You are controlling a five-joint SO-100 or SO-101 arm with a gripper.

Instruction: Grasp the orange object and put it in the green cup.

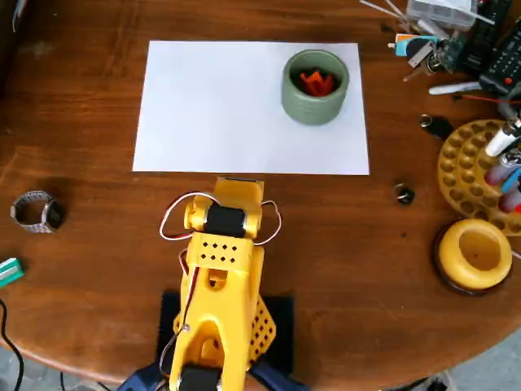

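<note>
While the hand's state cannot be told, the orange object (317,81) lies inside the green cup (314,109).

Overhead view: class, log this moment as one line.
orange object: inside green cup | cup: upright on white paper | arm: folded back | gripper: unseen

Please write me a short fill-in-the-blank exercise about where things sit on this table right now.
1. The orange object lies inside the ____ cup.
2. The green cup stands on a sheet of white ____.
3. In the overhead view, the cup is near the sheet's upper ____ corner.
4. The folded arm is coloured ____.

Missing words: green; paper; right; yellow
</note>
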